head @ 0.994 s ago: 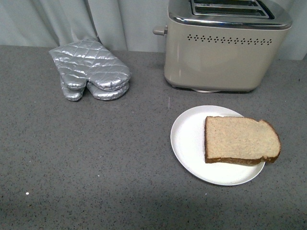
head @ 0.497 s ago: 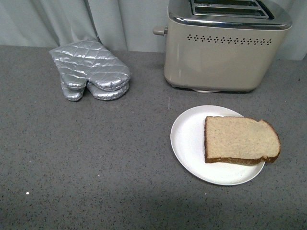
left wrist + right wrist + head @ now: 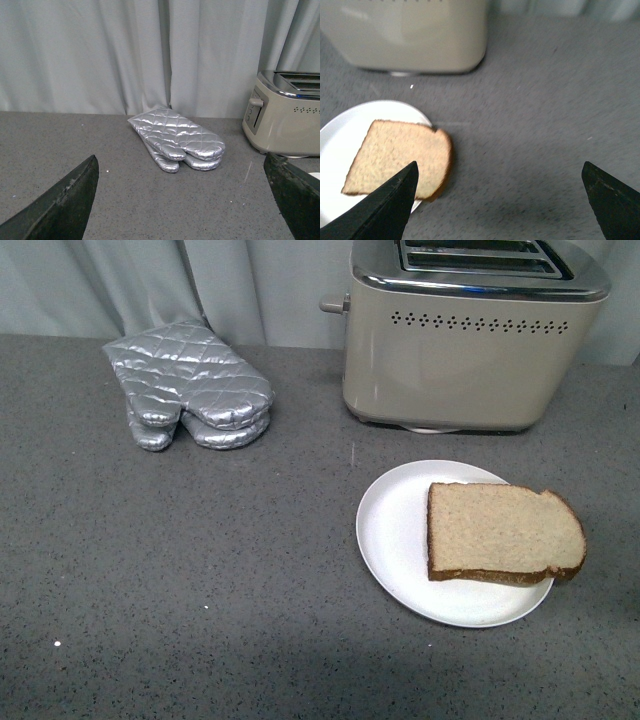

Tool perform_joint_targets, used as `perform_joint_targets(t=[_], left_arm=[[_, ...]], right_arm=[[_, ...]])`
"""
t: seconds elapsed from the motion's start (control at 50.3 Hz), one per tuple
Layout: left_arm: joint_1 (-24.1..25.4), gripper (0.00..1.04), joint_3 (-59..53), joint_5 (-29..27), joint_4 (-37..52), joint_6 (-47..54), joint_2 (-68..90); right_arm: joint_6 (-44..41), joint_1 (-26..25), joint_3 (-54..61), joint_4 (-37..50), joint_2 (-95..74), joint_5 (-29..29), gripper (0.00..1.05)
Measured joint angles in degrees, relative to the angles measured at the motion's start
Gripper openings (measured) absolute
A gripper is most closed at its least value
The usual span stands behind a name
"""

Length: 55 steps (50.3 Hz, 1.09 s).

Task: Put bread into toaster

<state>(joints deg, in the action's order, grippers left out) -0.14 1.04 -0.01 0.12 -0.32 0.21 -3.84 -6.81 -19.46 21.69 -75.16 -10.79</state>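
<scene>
The bread (image 3: 503, 533) is a tan slice with dark crust, lying flat on a round white plate (image 3: 392, 530) at the front right; its rounded end hangs over the plate's right rim. It also shows in the right wrist view (image 3: 397, 157). The beige toaster (image 3: 460, 360) with a chrome top stands behind the plate, its slots empty; it also shows in the left wrist view (image 3: 287, 122) and the right wrist view (image 3: 410, 35). My left gripper (image 3: 182, 200) is open over bare counter. My right gripper (image 3: 500, 200) is open above the counter, beside the bread. Neither arm shows in the front view.
Silver quilted oven mitts (image 3: 190, 385) lie at the back left, left of the toaster; they also show in the left wrist view (image 3: 175, 137). A grey curtain (image 3: 150, 280) hangs behind the grey speckled counter (image 3: 200, 570).
</scene>
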Motion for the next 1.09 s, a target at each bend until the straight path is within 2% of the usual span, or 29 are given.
perform_joint_targets(t=[0.318, 0.537, 0.795, 0.895, 1.034, 1.094], left_arm=[[0.0, 0.98, 0.0, 0.0, 0.0, 0.0, 0.0], [0.0, 0.98, 0.0, 0.0, 0.0, 0.0, 0.0], [0.0, 0.98, 0.0, 0.0, 0.0, 0.0, 0.0], [0.0, 0.98, 0.0, 0.0, 0.0, 0.0, 0.0], [0.0, 0.98, 0.0, 0.0, 0.0, 0.0, 0.0], [0.0, 0.98, 0.0, 0.0, 0.0, 0.0, 0.0]], right_arm=[[4.0, -1.0, -17.9, -12.0, -26.9, -13.4, 0.95], [6.7, 0.2, -24.4, -17.5, -35.1, -15.9, 0.95], [9.4, 2.9, -30.3, -22.2, -40.8, -15.2, 0.94], [10.4, 3.7, -31.3, -22.2, -41.7, -15.1, 0.83], [12.1, 4.8, -33.9, -24.7, -43.0, -13.1, 0.56], [12.4, 4.9, -34.3, -25.4, -43.2, -12.5, 0.49]])
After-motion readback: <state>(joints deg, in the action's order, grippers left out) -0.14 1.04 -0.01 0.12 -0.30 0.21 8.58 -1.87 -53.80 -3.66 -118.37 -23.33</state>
